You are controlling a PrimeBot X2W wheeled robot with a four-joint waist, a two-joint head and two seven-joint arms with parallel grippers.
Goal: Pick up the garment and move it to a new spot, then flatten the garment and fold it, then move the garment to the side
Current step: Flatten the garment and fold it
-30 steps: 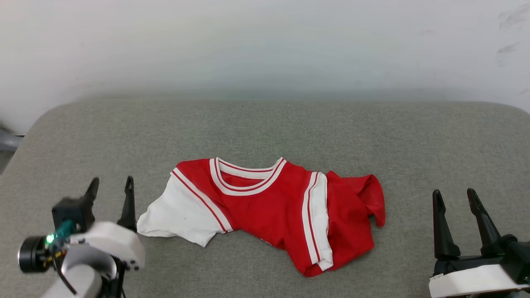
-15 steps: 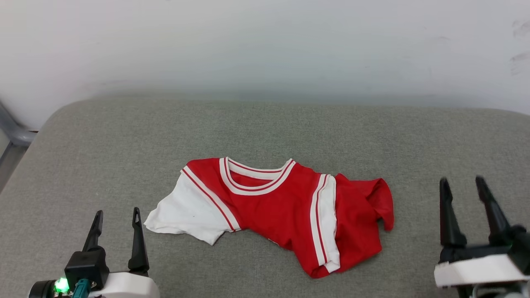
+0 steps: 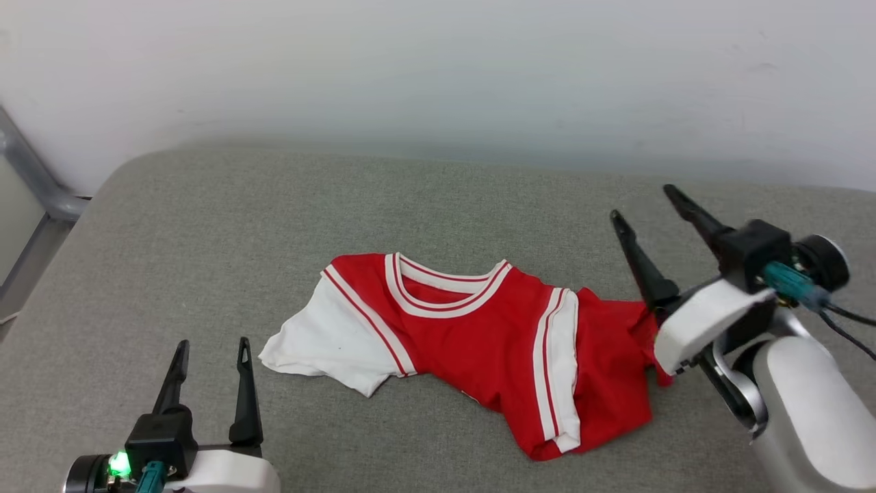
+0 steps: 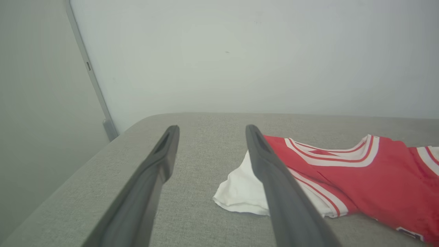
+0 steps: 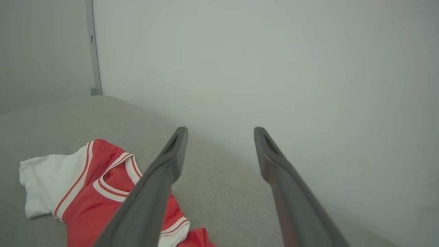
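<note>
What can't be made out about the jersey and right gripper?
- Head view: the jersey lies crumpled; its folds hide any print.
- Head view: the housing of the right gripper covers the jersey's edge; contact cannot be told.
- Left wrist view: the right edge cuts the jersey off; a scrap of print is too small to read.
- Right wrist view: its own finger covers the jersey's middle.

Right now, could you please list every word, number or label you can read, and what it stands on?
No text can be read.
The garment: a sliver of dark-and-white print at its lower edge in the left wrist view, too little showing to read.
</note>
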